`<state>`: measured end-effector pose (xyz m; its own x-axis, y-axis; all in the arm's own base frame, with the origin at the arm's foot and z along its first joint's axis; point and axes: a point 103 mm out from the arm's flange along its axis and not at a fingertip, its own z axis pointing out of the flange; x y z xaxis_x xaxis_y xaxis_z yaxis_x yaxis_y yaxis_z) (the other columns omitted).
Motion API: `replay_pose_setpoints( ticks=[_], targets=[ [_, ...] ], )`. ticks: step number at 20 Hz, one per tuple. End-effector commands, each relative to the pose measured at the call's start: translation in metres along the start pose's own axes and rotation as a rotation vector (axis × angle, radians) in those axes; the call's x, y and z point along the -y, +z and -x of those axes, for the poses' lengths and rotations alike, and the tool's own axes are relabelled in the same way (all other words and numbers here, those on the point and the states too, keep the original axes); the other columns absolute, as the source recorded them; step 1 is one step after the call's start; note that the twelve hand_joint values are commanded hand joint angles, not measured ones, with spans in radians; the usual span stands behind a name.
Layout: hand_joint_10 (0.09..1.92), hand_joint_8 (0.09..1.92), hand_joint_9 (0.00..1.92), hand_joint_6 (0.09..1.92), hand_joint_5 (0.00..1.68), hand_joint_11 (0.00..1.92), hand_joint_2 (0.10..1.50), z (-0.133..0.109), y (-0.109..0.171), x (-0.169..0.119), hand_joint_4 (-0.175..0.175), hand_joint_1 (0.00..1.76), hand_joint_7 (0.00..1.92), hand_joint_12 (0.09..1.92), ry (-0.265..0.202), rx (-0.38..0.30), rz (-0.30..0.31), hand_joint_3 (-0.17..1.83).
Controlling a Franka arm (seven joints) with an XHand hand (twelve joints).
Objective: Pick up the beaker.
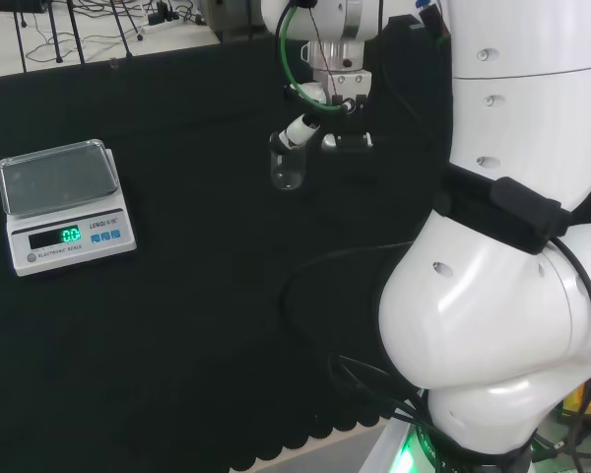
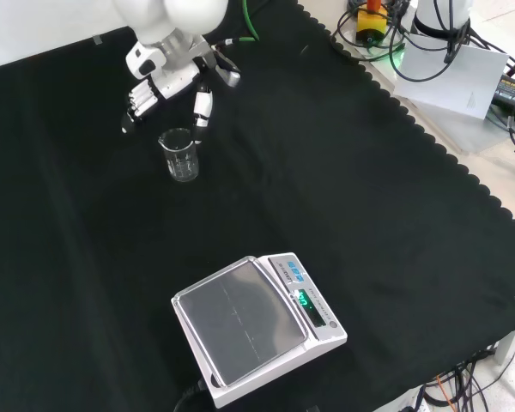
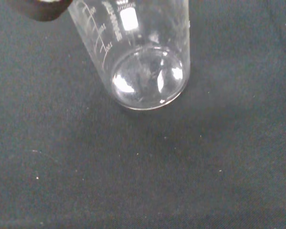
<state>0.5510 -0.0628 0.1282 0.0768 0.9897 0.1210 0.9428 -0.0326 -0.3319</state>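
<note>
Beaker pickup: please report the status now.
Hand open, fingers at the rim. Beaker upright on the cloth, not gripped. Scale well clear.

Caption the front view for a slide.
Robot hand poised at the rim of an upright clear beaker on black cloth; scale nearby.

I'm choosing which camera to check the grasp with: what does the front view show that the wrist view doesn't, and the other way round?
Front view alone: the hand with relaxed fingers just beyond the beaker's rim, one finger reaching down beside it, and the scale nearer the camera. Wrist view alone: the beaker's printed graduation marks and its round base, apparently empty, seen close. Both: the clear beaker upright on the black cloth.
</note>
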Motion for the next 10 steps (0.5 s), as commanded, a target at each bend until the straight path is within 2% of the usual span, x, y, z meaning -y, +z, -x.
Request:
replay_pose_setpoints(
  ticks=[1,5,10],
  targets=[
    [0.88,0.41,0.01,0.09,0.00,0.00,0.84,0.000,0.012,-0.007,0.072,0.68,0.00,1.19,0.001,-0.005,-0.032,-0.03],
    [0.88,0.41,0.01,0.09,0.00,0.00,0.84,0.007,0.015,-0.005,0.072,0.68,0.00,1.19,0.005,-0.009,-0.052,-0.03],
    [0.88,0.41,0.01,0.09,0.00,0.00,0.84,-0.007,0.026,-0.015,0.073,0.68,0.00,1.19,0.012,0.012,-0.066,-0.03]
  ],
)
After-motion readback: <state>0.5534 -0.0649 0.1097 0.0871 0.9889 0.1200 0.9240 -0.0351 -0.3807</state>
